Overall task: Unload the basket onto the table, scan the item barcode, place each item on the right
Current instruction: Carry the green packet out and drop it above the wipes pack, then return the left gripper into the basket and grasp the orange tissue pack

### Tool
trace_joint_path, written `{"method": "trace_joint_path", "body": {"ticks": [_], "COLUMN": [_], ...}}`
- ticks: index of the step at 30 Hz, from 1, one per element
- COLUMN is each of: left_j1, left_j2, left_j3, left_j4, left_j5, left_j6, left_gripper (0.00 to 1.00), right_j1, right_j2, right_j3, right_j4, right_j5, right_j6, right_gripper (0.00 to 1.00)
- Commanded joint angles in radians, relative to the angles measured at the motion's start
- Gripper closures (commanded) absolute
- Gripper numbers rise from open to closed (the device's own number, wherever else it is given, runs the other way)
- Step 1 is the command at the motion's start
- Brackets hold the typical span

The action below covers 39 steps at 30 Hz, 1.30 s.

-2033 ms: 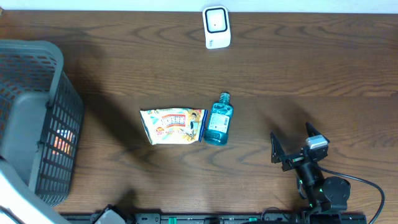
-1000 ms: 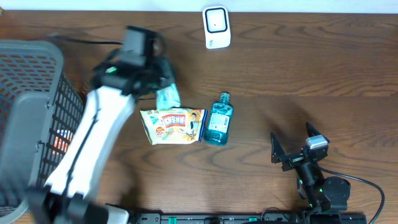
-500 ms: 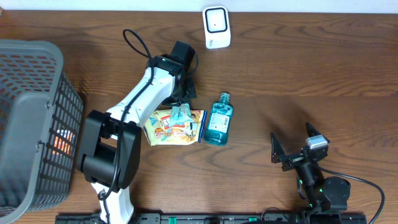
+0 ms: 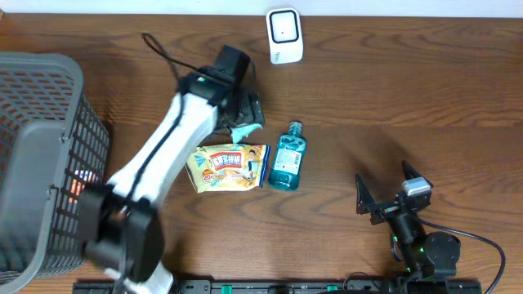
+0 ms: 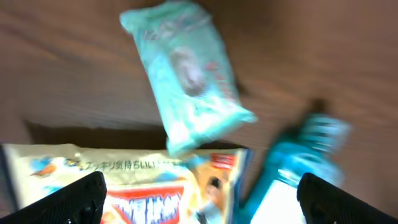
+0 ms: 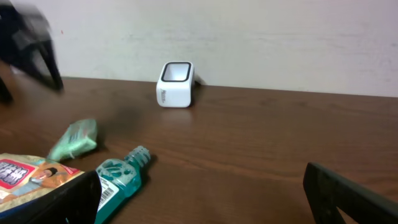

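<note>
A dark wood-grain counter [image 4: 425, 90] ran back to a plain pale wall [image 6: 261, 37]. A white barcode scanner [image 4: 284, 36] stood at the far edge against that wall, and a grey mesh basket [image 4: 57, 122] occupied the left end.

At mid-counter lay a printed snack bag [image 4: 227, 166], with a teal mouthwash bottle [image 4: 286, 159] just beside it on the right. A mint-green packet [image 4: 245, 129] lay just behind the bag; in the left wrist view, its near end met the bag's far edge. The left tool [image 4: 243, 109] hovered over the packet with its jaws spread wide, grasping nothing. The right tool [image 4: 391, 192] was parked near the front right of the counter, well apart from all goods, likewise spread and empty.

The step in hand appeared to be release of the packet: nothing was gripped, and no item stood near the scanner.

The next move would call for:
- moving the left tool away from the packet beneath it;
- leaving that packet behind the bag;
- reaching into the basket for another item.

No barcode was visible on the packet's upper face, which was blurred.
</note>
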Motion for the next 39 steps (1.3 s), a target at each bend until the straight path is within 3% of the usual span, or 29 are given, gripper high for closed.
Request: {"method": "trace_joint_path", "body": {"ticks": [1,10,13,15,19,26,29,33,39], "left_j1": [0.004,0.082,0.156,0.236,0.459,0.882,1.025,1.147,1.178], "left_j2": [-0.166,-0.534,-0.613,-0.644,-0.663,-0.594,-0.539,-0.431,-0.222], "left_j3": [0.0,0.0,0.0,0.0,0.0,0.0,0.0,-0.003,-0.007], "left_j4": [0.011,0.03,0.031,0.028,-0.021,-0.069,-0.099,-0.158,-0.264], "left_j5": [-0.042,-0.506,-0.652,-0.674,-0.624,-0.221,-0.147,-0.104,-0.035], "left_j6": [0.067,0.077,0.077,0.077,-0.033,-0.106,-0.172,-0.164,-0.164], "left_gripper": [0.01,0.0,0.01,0.02,0.02,0.02,0.02,0.02,0.02], "right_j1": [0.007,0.007,0.007,0.007,0.007,0.007,0.007,0.007,0.007], "right_j2": [-0.006,-0.006,-0.006,-0.006,-0.006,-0.006,-0.006,-0.006,-0.006], "right_j3": [-0.003,-0.003,-0.003,-0.003,-0.003,-0.003,-0.003,-0.003,-0.003], "right_j4": [-0.003,-0.003,-0.003,-0.003,-0.003,-0.003,-0.003,-0.003,-0.003], "right_j5": [0.005,0.005,0.005,0.005,0.005,0.005,0.005,0.005,0.005], "right_j6": [0.006,0.006,0.006,0.006,0.006,0.006,0.006,0.006,0.006], "right_gripper": [0.01,0.01,0.01,0.01,0.01,0.01,0.01,0.01,0.01]}}
